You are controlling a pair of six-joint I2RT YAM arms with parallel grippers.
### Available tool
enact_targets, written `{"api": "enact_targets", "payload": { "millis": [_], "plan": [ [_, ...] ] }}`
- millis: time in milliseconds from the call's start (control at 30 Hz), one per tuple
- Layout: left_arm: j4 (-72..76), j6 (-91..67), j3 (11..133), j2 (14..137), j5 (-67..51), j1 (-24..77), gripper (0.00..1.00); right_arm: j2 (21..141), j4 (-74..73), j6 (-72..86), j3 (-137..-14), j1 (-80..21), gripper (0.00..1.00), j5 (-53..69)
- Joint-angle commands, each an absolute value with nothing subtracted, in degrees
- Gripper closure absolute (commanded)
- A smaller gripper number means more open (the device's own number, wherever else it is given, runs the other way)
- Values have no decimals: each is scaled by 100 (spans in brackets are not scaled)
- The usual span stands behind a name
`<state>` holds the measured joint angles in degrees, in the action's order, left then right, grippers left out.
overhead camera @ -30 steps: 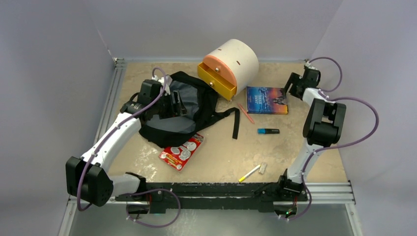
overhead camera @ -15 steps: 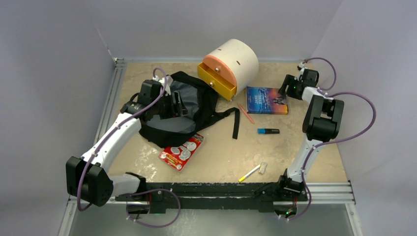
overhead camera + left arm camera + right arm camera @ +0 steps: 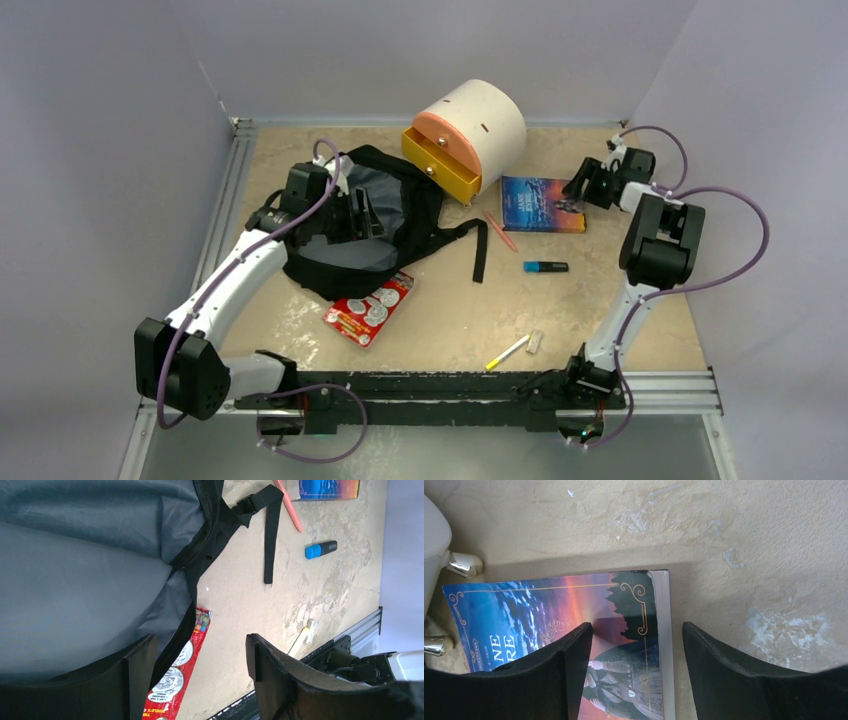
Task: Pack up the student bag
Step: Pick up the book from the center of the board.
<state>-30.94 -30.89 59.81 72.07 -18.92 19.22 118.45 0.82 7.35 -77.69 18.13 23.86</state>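
Diff vs earlier: only the R arm changed. The right gripper (image 3: pixel 588 186) has shifted slightly and dropped a little by the book (image 3: pixel 542 204) and still sits at its R edge; the elbow shifted slightly w/ it. L arm, student bag (image 3: pixel 345 262), drawer box (image 3: pixel 478 124) and the small items are unchanged.

Pose: L arm reaches fwd from the near-L base, w/ the left gripper (image 3: pixel 360 212) over the bag's open mouth. The bag lies on the far-L part of the table (image 3: pixel 440 320), w/ its strap (image 3: pixel 481 250) trailing R. L wrist view: fingers (image 3: pixel 135 675) apart, nothing clamped. One is over the grey lining (image 3: pixel 75 580), the other over bare table, w/ the bag's black rim running just beside the first.

R arm is folded upright w/ the forearm angled down-left. R wrist view: fingers (image 3: pixel 574 655) apart, straddling the book's R edge, one over the cover and one over the table. Can't tell if the tips touch.

Hidden/unclear:
- L arm covers part of the bag in top view.
- Box in R wrist view is just a cream sliver + 2 shiny metal bits; can't tell if feet or knobs.
- Book title is cut off by a finger.
- Red coin pack (image 3: pixel 369 308) is partly tucked under the bag edge.
- Pink pen (image 3: pixel 499 230), blue-capped highlighter (image 3: pixel 546 266) and yellow pen (image 3: pixel 507 352) lie loose on the table.
- Tiny grey piece (image 3: pixel 535 342) beside the yellow pen is too small to ID.
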Motion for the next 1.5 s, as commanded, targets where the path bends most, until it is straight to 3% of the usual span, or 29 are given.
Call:
{"api": "enact_targets", "payload": {
  "millis": [0,167,267,567,800,1100,1467],
  "plan": [
    [-2884,-3041,5955,7104,-2073,1955,35,11778,-330,786,-7463,1956,32,2476],
    [-2881,-3032,5977,7110,-2174,1969,36,11858,-256,809,-7378,1964,37,2704],
    [-2862,-3054,5977,7093,-2246,1982,36,11955,-258,876,-7432,1960,45,2744],
    [-2638,-3093,6040,7127,-2688,2028,37,11633,125,1208,-7201,1970,100,2566],
    [-2272,-3207,6021,7131,-3054,2141,38,10601,475,1787,-6790,1969,100,2147],
    [-1447,-3729,5841,6880,-2115,3052,38,8496,817,3355,-5609,1960,100,1180],
    [0,-5595,5299,7420,-1018,4417,27,6148,162,4788,-4283,1956,100,903]
  ]
}}
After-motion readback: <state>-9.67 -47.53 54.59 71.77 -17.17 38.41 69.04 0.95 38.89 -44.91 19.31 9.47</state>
